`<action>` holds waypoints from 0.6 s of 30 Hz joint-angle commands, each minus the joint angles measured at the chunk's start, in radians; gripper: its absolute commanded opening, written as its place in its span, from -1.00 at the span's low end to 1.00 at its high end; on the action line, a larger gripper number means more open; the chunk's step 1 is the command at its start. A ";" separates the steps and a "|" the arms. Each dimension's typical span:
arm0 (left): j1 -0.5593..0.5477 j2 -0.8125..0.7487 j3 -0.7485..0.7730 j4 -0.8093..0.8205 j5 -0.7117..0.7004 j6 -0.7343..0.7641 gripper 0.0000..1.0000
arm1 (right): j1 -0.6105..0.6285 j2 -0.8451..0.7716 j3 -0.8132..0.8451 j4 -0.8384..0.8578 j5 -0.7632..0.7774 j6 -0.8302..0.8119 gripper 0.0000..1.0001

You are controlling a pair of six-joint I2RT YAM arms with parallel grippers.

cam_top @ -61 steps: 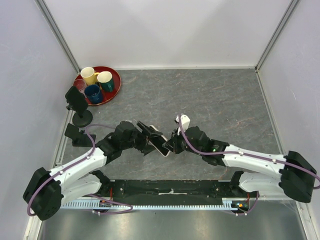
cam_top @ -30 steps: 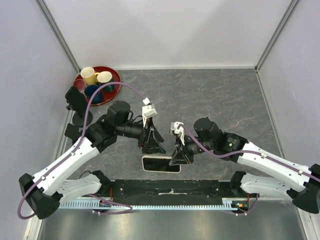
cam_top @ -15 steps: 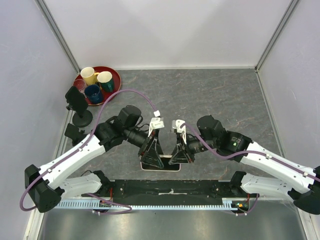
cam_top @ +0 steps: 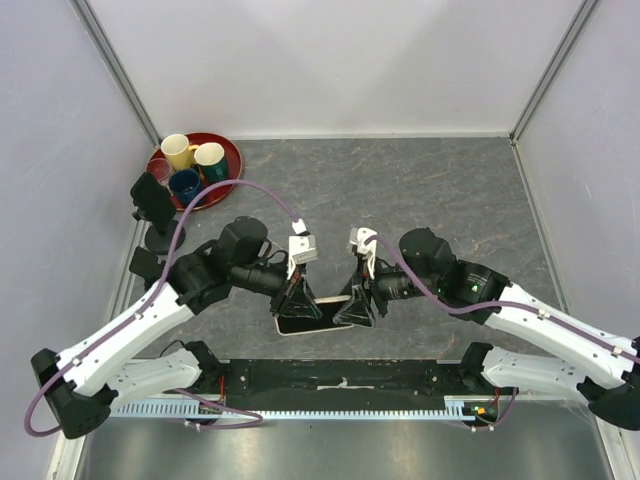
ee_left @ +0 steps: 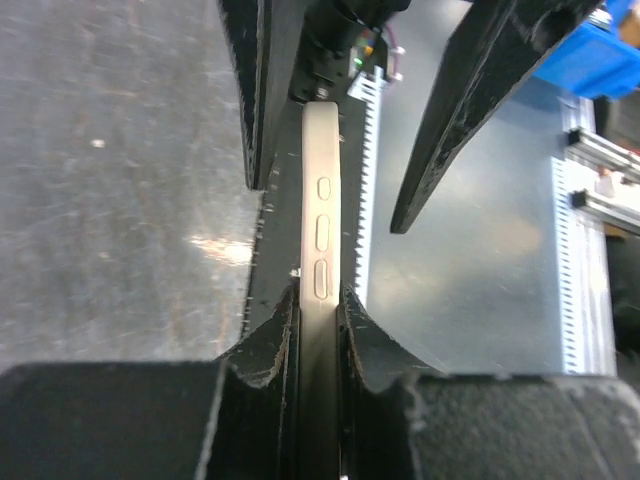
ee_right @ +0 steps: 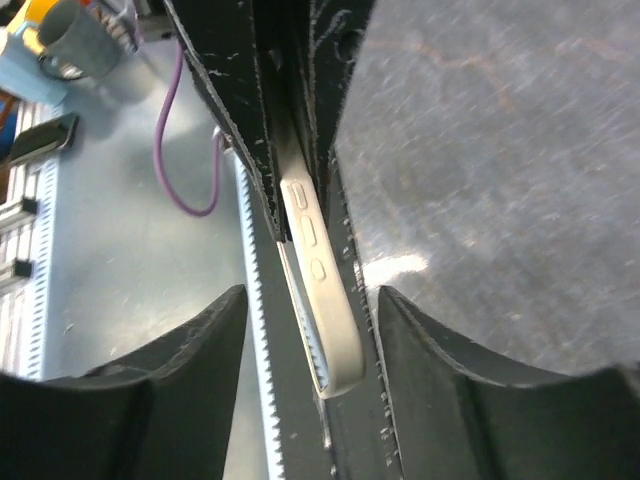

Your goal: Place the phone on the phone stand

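since half a second ago the phone point(ee_left: 322, 230) has been clamped on edge by the left gripper point(ee_left: 320, 325) in mid-air and freed by the parted right gripper point(ee_right: 310, 300). the handover seems nearly done, so carriage to the phone stand point(cam_top: 140, 265), far left, is called for.

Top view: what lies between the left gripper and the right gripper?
In the top view, only the phone, bridging left gripper and right gripper.

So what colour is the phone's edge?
Pale beige; the phone shows it best in left wrist view.

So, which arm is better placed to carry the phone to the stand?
Probably left: left gripper clamps the phone, right gripper stands open, and the phone stand sits on the left arm's side.
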 commanded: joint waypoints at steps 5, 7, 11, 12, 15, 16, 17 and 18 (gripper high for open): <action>0.004 -0.208 -0.117 0.389 -0.256 -0.138 -0.95 | -0.005 -0.127 -0.106 0.273 0.191 0.222 0.74; 0.005 -0.267 -0.168 0.497 -0.288 -0.225 -0.95 | -0.005 -0.154 -0.154 0.357 0.214 0.292 0.77; 0.005 -0.351 -0.312 0.787 -0.416 -0.388 -0.95 | -0.003 -0.218 -0.226 0.454 0.306 0.375 0.88; 0.005 -0.362 -0.337 0.898 -0.444 -0.425 -0.95 | -0.003 -0.224 -0.237 0.473 0.307 0.381 0.90; 0.004 -0.377 -0.406 1.034 -0.489 -0.549 -0.95 | -0.005 -0.203 -0.261 0.528 0.292 0.414 0.91; 0.005 -0.374 -0.418 1.110 -0.500 -0.601 -0.95 | -0.003 -0.191 -0.271 0.565 0.259 0.423 0.91; 0.005 -0.362 -0.444 1.161 -0.520 -0.629 -0.95 | -0.005 -0.166 -0.275 0.588 0.243 0.432 0.89; 0.005 -0.356 -0.461 1.213 -0.527 -0.661 -0.95 | -0.003 -0.152 -0.280 0.612 0.228 0.460 0.89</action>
